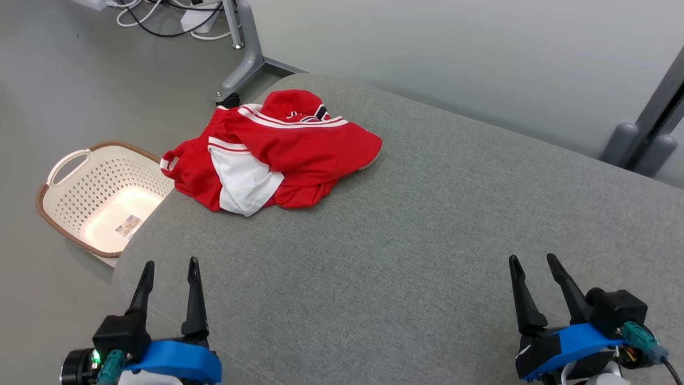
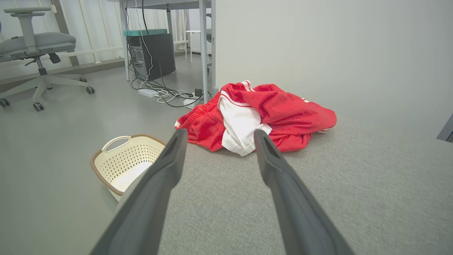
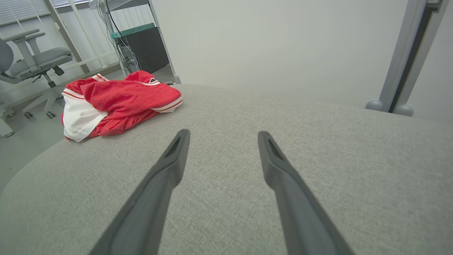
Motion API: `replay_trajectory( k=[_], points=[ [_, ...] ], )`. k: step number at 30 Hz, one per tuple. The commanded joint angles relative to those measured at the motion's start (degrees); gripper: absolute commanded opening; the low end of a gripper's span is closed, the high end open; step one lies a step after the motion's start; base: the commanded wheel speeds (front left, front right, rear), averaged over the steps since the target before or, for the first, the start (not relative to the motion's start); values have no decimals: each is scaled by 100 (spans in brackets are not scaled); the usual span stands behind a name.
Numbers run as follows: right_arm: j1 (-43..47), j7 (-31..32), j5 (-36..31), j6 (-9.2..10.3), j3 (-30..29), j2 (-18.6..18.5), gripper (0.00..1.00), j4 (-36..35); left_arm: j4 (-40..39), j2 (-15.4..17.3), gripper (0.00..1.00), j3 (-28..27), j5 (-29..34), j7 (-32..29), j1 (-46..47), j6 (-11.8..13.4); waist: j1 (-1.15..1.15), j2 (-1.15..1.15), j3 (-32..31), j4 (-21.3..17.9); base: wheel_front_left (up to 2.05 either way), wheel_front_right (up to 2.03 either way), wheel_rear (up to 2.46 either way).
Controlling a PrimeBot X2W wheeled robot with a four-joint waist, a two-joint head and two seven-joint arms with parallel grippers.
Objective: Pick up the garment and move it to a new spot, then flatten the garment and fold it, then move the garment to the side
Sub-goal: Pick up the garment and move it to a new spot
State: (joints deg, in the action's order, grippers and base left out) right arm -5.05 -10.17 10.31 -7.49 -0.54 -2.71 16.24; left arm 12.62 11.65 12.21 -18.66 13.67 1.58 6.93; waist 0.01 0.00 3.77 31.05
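A crumpled red and white garment (image 1: 272, 152) lies bunched at the far left of the grey padded surface (image 1: 427, 224), part of it hanging over the left edge. The same garment (image 2: 258, 113) sits straight ahead of my left gripper (image 2: 219, 134), and the garment (image 3: 116, 99) appears at the far left in the right wrist view. My left gripper (image 1: 170, 263) hovers open at the near left edge, well short of the cloth, nothing between its fingers. Over the near right part, my right gripper (image 1: 533, 259) is open and empty too, as my right gripper (image 3: 223, 134) also shows from the wrist.
A cream perforated laundry basket (image 1: 69, 198) with a brown rim stands on the floor left of the surface. A desk leg (image 1: 243, 53) and cables lie beyond the garment. An office chair (image 2: 33, 46) is farther off. A grey post (image 1: 654, 123) rises at the far right.
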Motion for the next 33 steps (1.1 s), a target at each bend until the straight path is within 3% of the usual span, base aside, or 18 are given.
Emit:
replay_trajectory(
  k=[1, 5, 11, 16, 24, 33],
  points=[
    [56, -6, 36, -1, -29, -32, 100, -27, -55, 44, 100, -19, -32, -34, 106, -39, -1, 0, 20, 0, 0, 0, 0],
    [82, 31, -19, -1, -144, -32, 100, -153, -328, 157, 100, -226, -321, -142, 366, -200, -1, 0, 160, 8, 0, 0, 0],
    [-44, 104, -238, -1, -184, -32, 100, -478, -681, 583, 100, -693, -820, -707, 1081, -416, -1, 0, 594, -196, 0, 0, 0],
    [-154, 251, -397, -1, -119, -32, 100, -751, -217, 983, 100, -930, -1290, -1550, 1929, -635, -1, 0, 1001, -470, 0, 0, 0],
    [-312, 454, -600, -1, 31, -34, 100, -1119, 798, 1615, 100, -1133, -1551, -2525, 2885, -702, -1, 0, 1632, -1246, 0, 0, 0],
    [-368, 571, -674, -1, -9, -31, 100, -1482, 1444, 1798, 100, -1343, -1962, -3255, 3460, -591, -1, 0, 2340, -1986, 0, 0, 0]
  ],
)
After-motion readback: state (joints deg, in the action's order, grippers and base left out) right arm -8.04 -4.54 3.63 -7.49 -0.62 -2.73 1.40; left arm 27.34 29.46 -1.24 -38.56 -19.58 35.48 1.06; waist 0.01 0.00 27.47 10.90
